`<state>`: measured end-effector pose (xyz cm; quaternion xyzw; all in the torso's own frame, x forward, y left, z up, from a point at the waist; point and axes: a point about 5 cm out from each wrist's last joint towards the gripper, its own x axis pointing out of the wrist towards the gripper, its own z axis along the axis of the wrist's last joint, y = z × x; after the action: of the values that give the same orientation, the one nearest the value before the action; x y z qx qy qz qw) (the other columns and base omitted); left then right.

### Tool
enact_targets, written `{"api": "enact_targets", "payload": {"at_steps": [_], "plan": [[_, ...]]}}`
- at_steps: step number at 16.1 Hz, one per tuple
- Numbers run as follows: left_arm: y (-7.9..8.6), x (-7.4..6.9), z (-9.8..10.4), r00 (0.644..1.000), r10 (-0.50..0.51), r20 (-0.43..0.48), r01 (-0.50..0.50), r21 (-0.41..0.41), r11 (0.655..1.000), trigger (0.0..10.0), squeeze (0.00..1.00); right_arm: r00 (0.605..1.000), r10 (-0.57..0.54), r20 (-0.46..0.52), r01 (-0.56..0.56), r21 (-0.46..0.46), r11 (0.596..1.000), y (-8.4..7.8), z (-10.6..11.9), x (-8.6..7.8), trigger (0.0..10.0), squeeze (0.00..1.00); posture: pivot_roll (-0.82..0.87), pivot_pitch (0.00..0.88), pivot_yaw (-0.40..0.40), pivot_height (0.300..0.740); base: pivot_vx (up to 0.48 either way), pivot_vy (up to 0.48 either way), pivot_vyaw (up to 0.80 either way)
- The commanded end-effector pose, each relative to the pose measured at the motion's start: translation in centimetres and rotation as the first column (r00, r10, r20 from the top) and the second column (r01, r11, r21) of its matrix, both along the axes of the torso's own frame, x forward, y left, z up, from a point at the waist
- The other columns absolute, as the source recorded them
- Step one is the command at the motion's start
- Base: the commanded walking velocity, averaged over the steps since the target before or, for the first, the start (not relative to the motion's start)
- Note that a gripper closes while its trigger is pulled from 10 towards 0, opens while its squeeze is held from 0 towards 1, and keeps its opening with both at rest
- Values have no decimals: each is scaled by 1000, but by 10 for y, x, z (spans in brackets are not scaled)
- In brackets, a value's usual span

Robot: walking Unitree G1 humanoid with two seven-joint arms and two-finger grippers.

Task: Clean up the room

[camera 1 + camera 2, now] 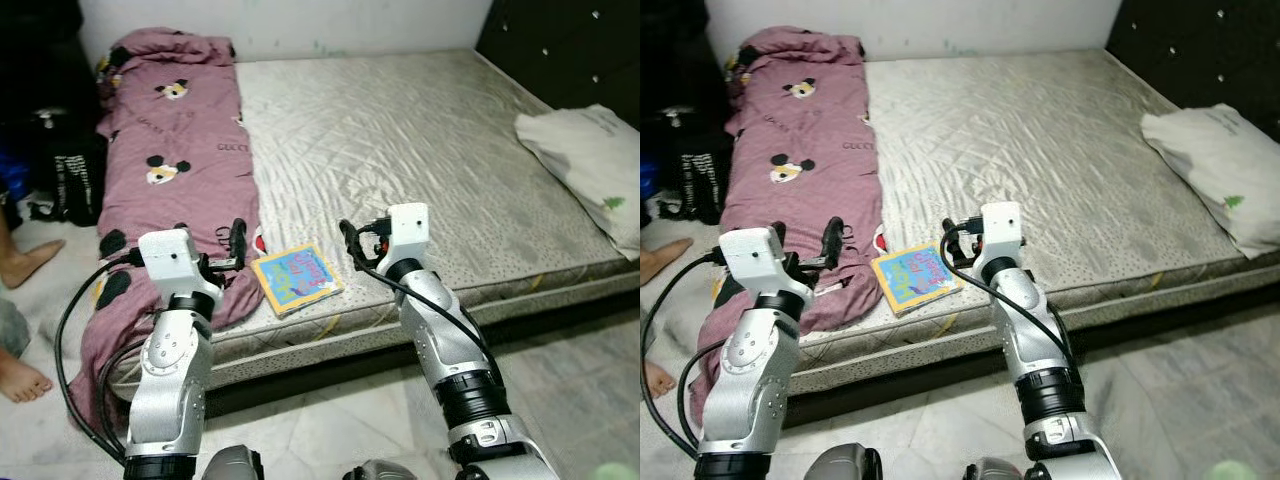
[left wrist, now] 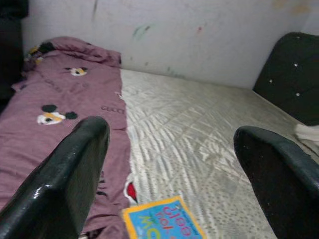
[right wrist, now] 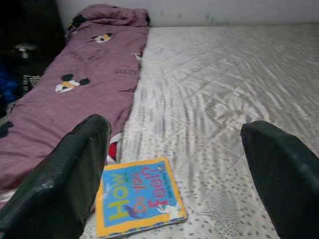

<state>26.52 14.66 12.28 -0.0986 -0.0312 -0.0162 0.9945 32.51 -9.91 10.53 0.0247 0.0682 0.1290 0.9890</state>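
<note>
A wide quilted grey mattress (image 1: 420, 150) lies ahead, running from the near edge to the far wall (image 1: 300, 25). A long mauve cartoon-print blanket (image 1: 170, 150) stretches along its left side from the far end to the near edge, where it hangs over toward the floor. A square yellow-bordered picture book (image 1: 297, 279) lies flat on the mattress at the near edge, just right of the blanket. A pale fabric pillow (image 1: 590, 165) sits at the right edge, before a dark tufted headboard (image 1: 570, 45). Left of the bed stands a black bag (image 1: 70, 175), with a person's bare feet (image 1: 28, 262) on the floor nearer.
</note>
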Motion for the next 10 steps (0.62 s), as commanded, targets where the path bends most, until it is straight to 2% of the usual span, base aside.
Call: {"api": "enact_targets", "payload": {"at_steps": [1,4,6,10], "plan": [[-1,1,4,1000,-8,14,8,-1,1000,10000,0,1000,-4,4,4,-2,1000,-2,1,1,10000,0,-51,0,-38,740,251,0,0],[-1,0,4,1000,-9,14,9,3,1000,10000,0,1000,5,14,-5,-8,1000,-1,2,0,10000,0,-51,0,-37,740,297,0,0],[-1,0,4,1000,-10,14,10,1,1000,10000,0,1000,6,15,-6,-7,1000,-1,2,0,10000,0,-51,0,-37,740,322,0,453],[-2,1,4,1000,-19,16,19,-1,1000,10000,0,1000,0,10,0,-4,1000,-1,1,0,10000,0,-53,0,-34,740,337,0,0]]}}
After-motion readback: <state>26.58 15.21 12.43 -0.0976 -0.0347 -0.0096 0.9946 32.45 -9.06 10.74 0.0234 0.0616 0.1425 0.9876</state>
